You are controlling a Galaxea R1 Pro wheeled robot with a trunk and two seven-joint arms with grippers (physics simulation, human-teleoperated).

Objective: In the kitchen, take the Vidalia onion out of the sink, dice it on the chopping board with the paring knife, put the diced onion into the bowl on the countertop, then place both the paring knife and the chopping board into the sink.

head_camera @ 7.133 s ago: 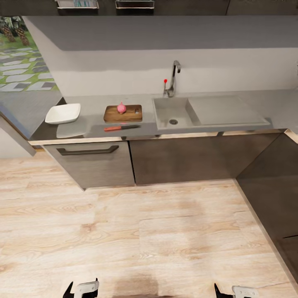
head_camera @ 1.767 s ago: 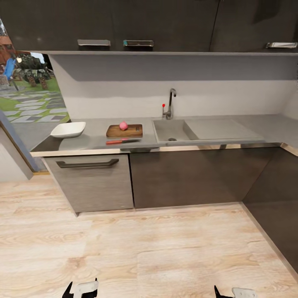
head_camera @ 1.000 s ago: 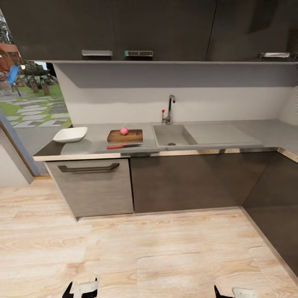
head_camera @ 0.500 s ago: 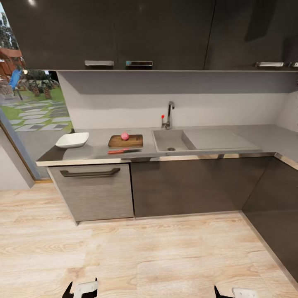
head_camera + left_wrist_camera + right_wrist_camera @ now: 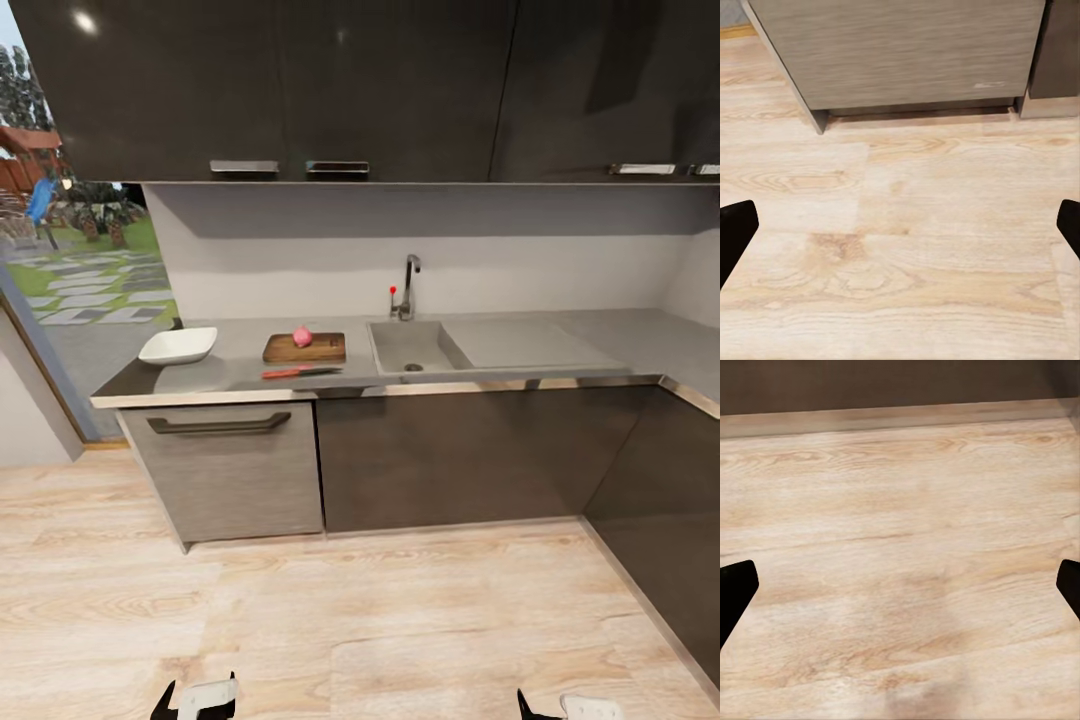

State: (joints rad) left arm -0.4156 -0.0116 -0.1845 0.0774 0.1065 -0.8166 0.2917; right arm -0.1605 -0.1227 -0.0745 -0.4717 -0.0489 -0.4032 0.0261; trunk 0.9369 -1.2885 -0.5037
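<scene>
A whole pink Vidalia onion (image 5: 302, 337) sits on the brown chopping board (image 5: 322, 349) on the grey countertop (image 5: 235, 362). The red-handled paring knife (image 5: 298, 373) lies just in front of the board. The white bowl (image 5: 178, 346) stands at the counter's left end. To the right of the board, the sink (image 5: 410, 345) holds nothing. Both grippers hang low over the floor, far from the counter: left gripper (image 5: 196, 700) (image 5: 900, 225) and right gripper (image 5: 560, 706) (image 5: 900, 585). Both are open, with nothing between their fingers.
An angular tap (image 5: 408, 285) with a red dot stands behind the sink, and a drainboard (image 5: 525, 345) lies to its right. Dark cabinets run above and below the counter, and more cabinets turn the corner at right. Light wood floor (image 5: 360, 600) lies between me and the counter.
The whole picture has shifted: the camera has tilted up, so the counter sits lower and the upper cabinets show. Nothing on the counter has moved, and both grippers have stayed as they were.
</scene>
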